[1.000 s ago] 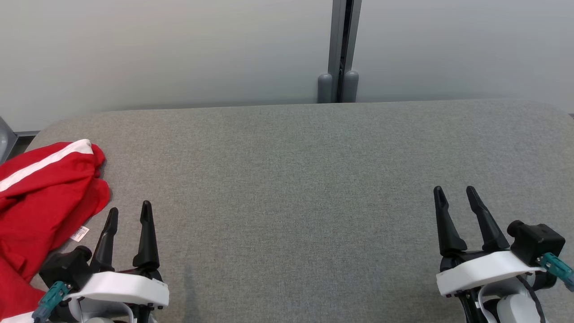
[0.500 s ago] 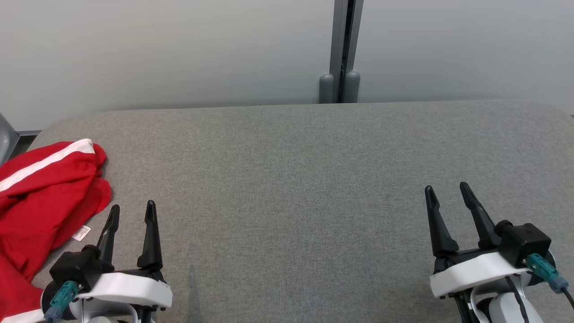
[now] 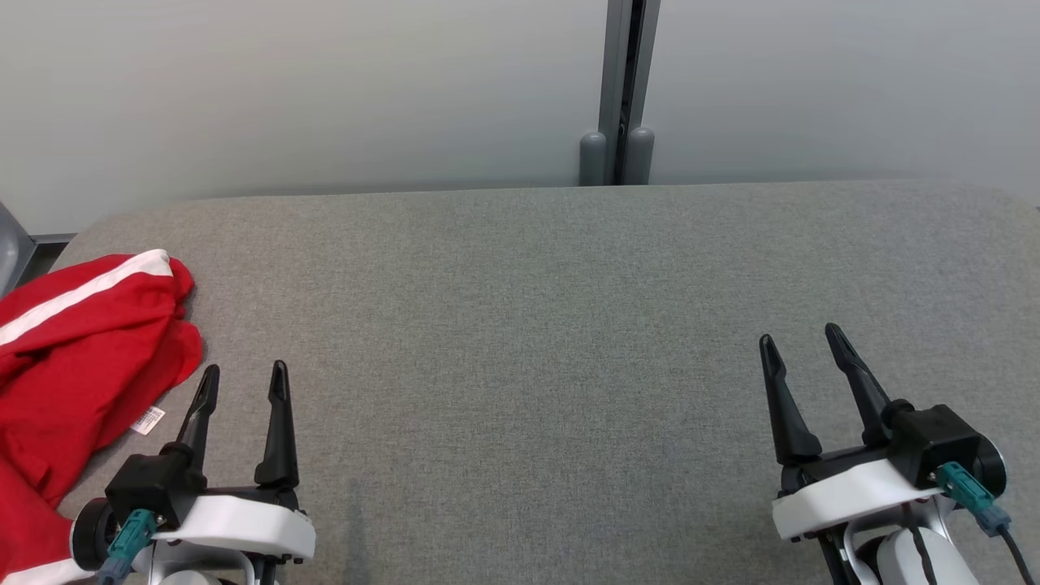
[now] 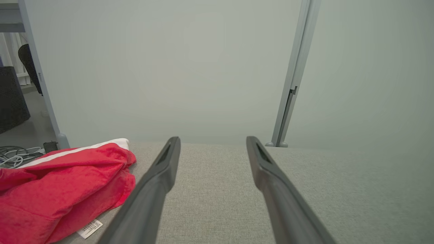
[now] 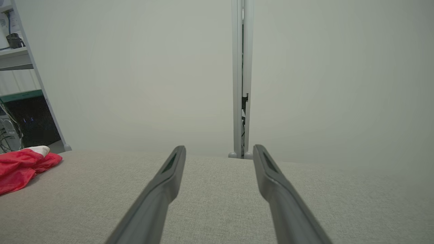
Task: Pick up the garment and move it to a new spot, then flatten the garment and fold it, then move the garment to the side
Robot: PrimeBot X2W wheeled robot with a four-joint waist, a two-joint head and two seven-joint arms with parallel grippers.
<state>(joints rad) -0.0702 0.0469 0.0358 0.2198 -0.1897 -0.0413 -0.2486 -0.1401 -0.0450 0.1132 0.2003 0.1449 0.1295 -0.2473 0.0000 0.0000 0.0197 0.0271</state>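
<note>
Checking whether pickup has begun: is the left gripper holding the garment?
No, the left gripper is open and empty, beside the crumpled garment.

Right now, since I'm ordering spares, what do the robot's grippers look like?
The left gripper and right gripper match: two long, tapering black fingers on a white curved shell, beside a black block with a teal plug. A dark cable trails from the right plug.
</note>
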